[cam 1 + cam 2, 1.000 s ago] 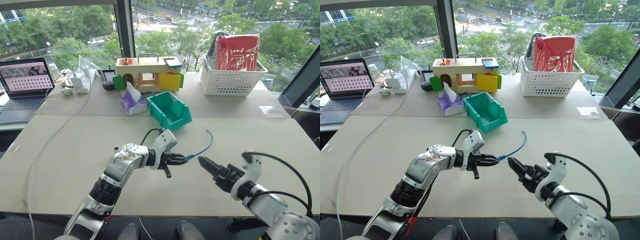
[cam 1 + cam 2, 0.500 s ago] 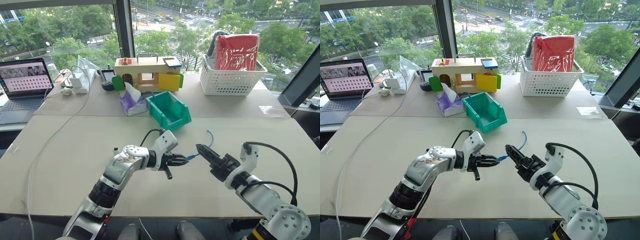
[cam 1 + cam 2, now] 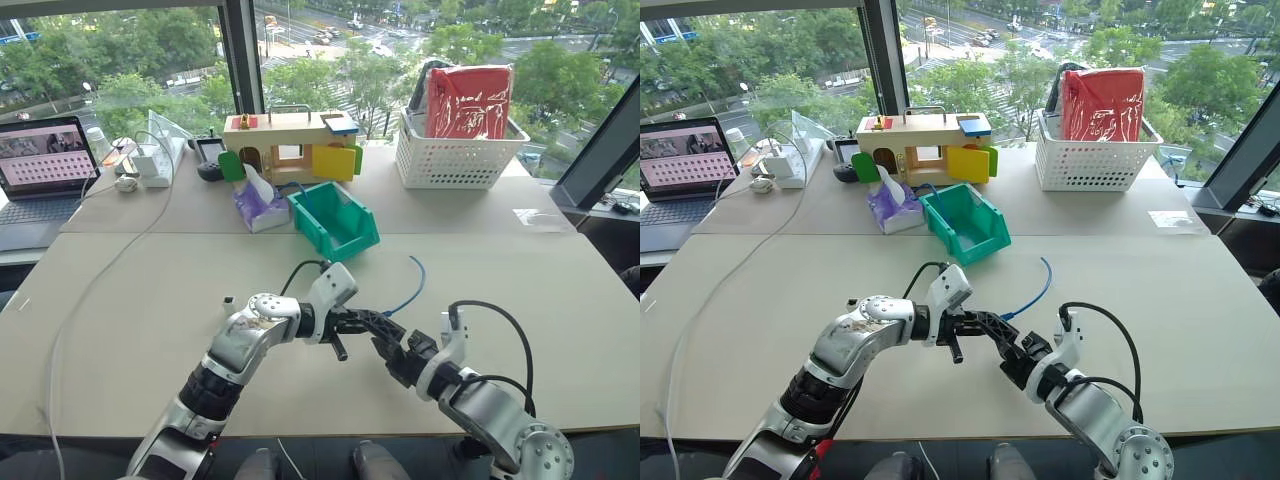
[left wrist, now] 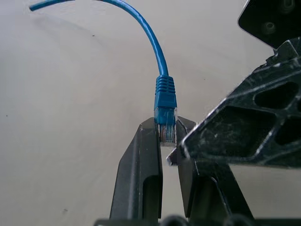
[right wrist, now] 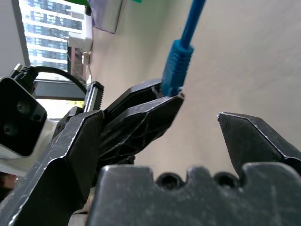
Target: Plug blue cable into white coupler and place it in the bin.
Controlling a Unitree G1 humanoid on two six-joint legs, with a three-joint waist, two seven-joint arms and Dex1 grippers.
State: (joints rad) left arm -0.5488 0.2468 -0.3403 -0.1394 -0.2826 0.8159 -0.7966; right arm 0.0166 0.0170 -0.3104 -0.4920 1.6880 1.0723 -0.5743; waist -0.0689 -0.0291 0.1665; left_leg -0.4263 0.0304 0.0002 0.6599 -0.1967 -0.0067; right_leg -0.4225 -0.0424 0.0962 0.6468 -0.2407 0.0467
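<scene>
**Gripping plug at left fingertips; right fingers spread at the same spot**

Left gripper [image 4: 164, 129] clamped together on the clear plug of the blue cable [image 4: 157, 52], just under the ribbed blue boot. Cord leaving straight ahead of the fingertips, along the gripper's own line, then arching away on the side of the bin [image 3: 340, 222], which stands well beyond both tools.

Right gripper [image 5: 201, 108] spread wide and holding nothing. One finger lying close against the left gripper's fingers, the other standing clear to the far side. Boot just ahead of the right fingertips, nearer the second finger than the first, its long axis running onward from them rather than across the gap.

Small pale block [image 3: 229, 299] on the table [image 3: 560, 300] behind the left wrist, well apart from both grippers. Judged to be the white coupler, but too small to confirm. Nearer the left arm, which is occupied.

Plug not yet mated. Any regrasp by the right gripper judged to depend on centring the boot between its fingers.
</scene>
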